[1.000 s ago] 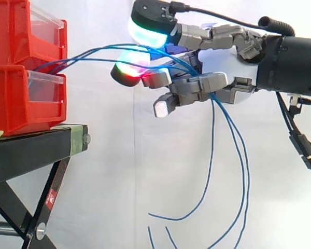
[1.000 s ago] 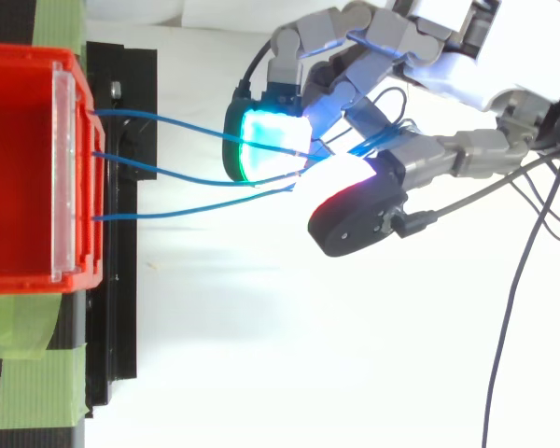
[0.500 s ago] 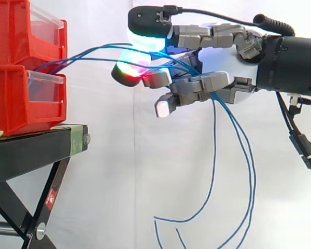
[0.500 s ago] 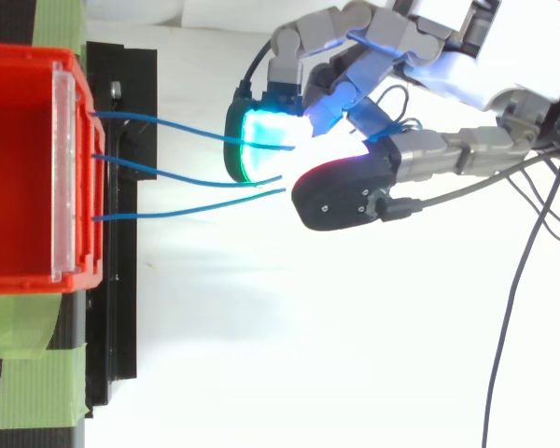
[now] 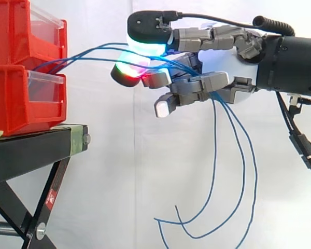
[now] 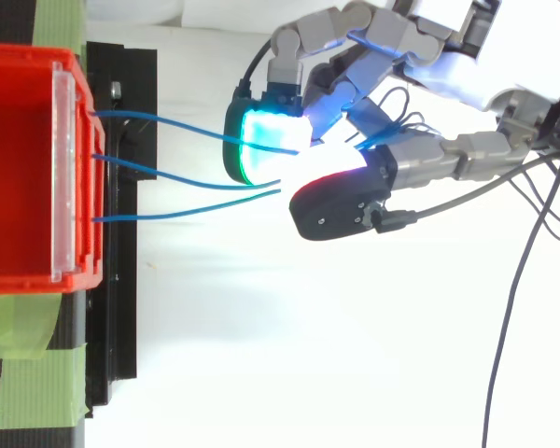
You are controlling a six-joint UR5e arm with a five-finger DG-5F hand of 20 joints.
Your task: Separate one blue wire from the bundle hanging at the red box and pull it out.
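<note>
While the blue wires (image 5: 88, 52) run almost level from the red box (image 6: 28, 61) front edge across to the hand (image 5: 223, 67), its curled fingers pinch several together, none separated yet.

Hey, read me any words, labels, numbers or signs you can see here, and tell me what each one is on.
Sticker on the leg of the black stand: red and white, too small to read.
Red bins, green tape, hand, blue wires: no print that I can make out.
</note>
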